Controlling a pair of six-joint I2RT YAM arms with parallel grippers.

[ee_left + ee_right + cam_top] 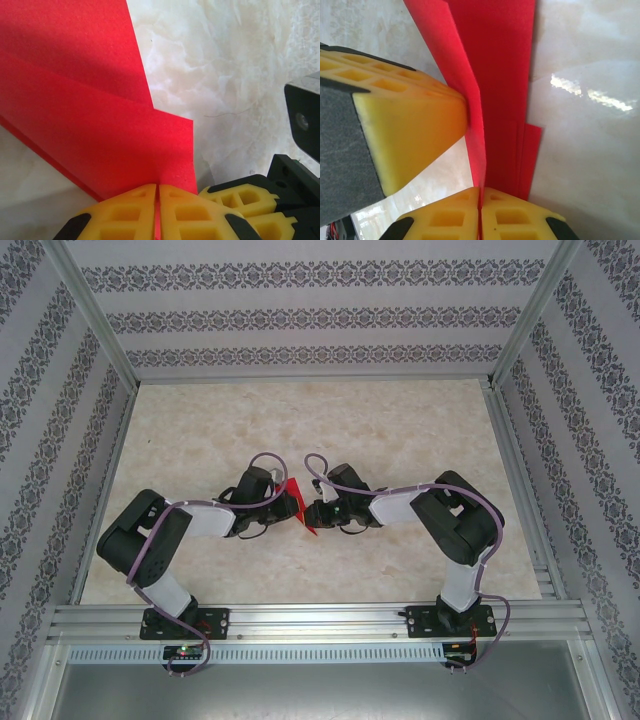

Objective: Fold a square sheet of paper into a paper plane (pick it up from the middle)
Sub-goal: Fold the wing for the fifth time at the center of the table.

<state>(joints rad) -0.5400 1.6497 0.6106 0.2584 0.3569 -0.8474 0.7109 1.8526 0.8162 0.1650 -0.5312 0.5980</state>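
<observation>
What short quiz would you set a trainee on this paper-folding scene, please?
1. Multiple choice: the left gripper is A) open, B) shut on the folded sheet of thin bright red paper, C) shut on nothing.
2. True or false: the right gripper hangs open, clear of the sheet.
3. Fill in: seen from above, the sheet sits ___ the two grippers.

Key: 1 B. 2 False, its yellow fingers are shut on the sheet. 3 between.
</observation>
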